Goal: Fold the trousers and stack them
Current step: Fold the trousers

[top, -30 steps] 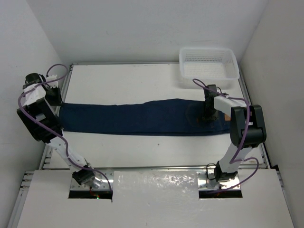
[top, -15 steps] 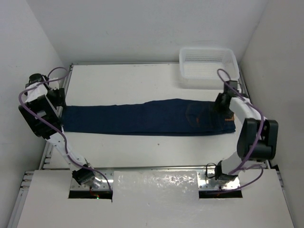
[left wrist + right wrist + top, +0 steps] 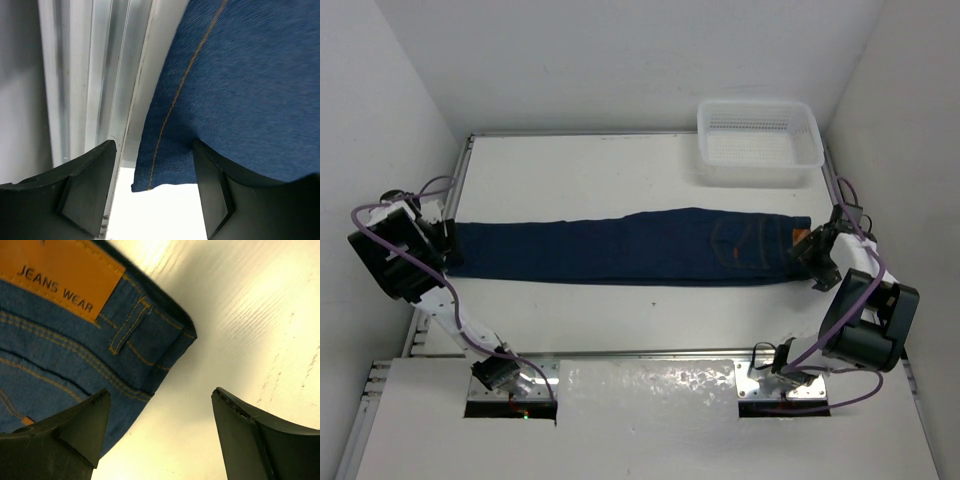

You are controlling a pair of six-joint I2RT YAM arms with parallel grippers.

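The white table (image 3: 610, 180) in front of me is carrying the trousers (image 3: 620, 250), lying flat from left edge to right edge, and a mesh basket (image 3: 760, 168), sitting at the far right corner.

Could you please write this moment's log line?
trousers: flat | left end effector: open at hem | right end effector: open at waistband

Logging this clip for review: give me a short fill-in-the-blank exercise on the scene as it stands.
1. The left gripper and the right gripper, one at each end of the jeans, are both ____.
2. The tan patch at the waist reads JEANS ____.
3. The basket sits at the far ____ corner of the table.
Missing words: open; WEAR; right.
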